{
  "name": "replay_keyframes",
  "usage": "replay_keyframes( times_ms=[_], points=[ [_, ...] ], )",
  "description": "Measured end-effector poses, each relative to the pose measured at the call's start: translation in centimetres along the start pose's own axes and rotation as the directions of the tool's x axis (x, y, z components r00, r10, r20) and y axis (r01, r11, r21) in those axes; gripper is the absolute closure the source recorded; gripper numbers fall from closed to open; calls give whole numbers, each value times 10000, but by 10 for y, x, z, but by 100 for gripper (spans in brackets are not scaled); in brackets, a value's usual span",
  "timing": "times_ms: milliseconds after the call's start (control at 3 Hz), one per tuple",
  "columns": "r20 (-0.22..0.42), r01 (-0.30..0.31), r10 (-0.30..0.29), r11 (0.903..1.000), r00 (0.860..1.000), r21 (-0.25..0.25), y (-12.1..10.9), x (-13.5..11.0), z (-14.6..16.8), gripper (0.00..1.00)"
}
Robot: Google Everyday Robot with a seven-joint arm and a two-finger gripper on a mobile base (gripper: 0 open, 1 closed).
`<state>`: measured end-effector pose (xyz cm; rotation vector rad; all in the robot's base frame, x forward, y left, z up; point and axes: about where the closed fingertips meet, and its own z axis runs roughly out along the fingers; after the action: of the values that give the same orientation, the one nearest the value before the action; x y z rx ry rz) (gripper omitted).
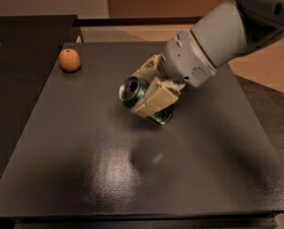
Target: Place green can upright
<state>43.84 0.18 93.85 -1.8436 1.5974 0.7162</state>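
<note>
The green can (138,97) is a dark green shiny drink can with a silver end facing the upper left. It is tilted, held off the dark table (85,175) near its middle. My gripper (149,92) comes in from the upper right on a grey arm and is shut on the can, with its cream fingers (156,98) on either side of the can's body. The lower end of the can is partly hidden behind the near finger.
An orange (69,60) lies at the table's far left corner. A second dark surface (18,61) adjoins on the left. The table's right edge drops to a tan and grey floor (270,75).
</note>
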Motion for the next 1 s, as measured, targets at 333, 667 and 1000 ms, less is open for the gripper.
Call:
replay_keyframes(
  times_ms=[333, 667, 1000],
  points=[
    [1187, -1412, 1342, 9886, 9838, 525, 0, 8, -14, 100],
    [2431, -2194, 1984, 9736, 9495, 624, 4, 17, -22, 100],
    [3468, -2240, 1968, 9738, 9171, 398, 11, 17, -24, 100]
  ],
)
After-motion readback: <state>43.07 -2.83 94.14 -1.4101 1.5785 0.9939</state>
